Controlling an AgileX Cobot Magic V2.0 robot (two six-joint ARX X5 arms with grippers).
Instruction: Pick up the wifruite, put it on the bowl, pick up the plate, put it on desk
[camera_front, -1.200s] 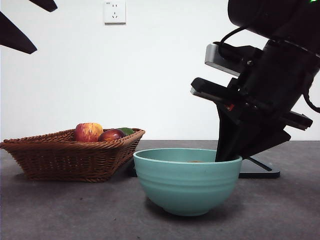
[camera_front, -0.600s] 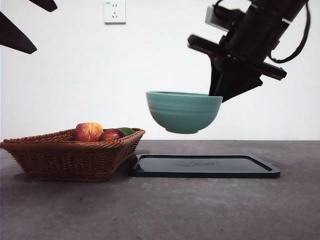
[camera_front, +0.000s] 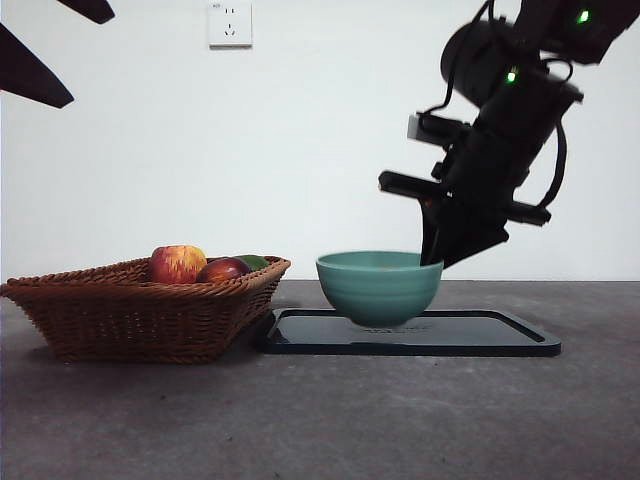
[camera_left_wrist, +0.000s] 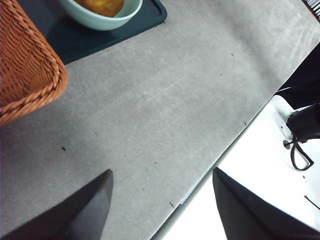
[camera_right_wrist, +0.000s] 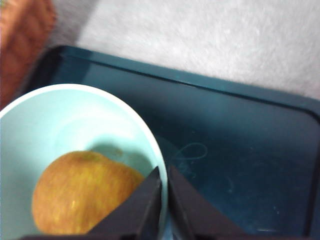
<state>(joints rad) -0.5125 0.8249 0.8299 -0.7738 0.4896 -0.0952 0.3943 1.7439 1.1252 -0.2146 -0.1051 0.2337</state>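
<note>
On the left of the front view a shallow woven brown wicker basket is seen resting on the flat dark grey matte desk, with a red-and-yellow apple and a dark red fruit showing above its rim. The left gripper is held high above bare tabletop near the desk's edge, well apart from everything; its two black jaws are spread wide and nothing is held between them.

To the right of the basket, a flat dark teal rectangular plate lies on the desk, its near corner just beside the basket. The large round teal-green bowl with faint ribs is found upright over the plate's left half; whether its base touches the plate cannot be told. The right gripper reaches down from the upper right, and its jaws are closed nearly together on the bowl's right rim, one jaw inside the wall and one outside.

The small oval tan-brown wifruite lies in the bottom of the bowl, just beside the inner jaw, on the side facing the basket. Its shape is seen as a rounded oval, and no clear long axis or pointing end can be made out.
</note>
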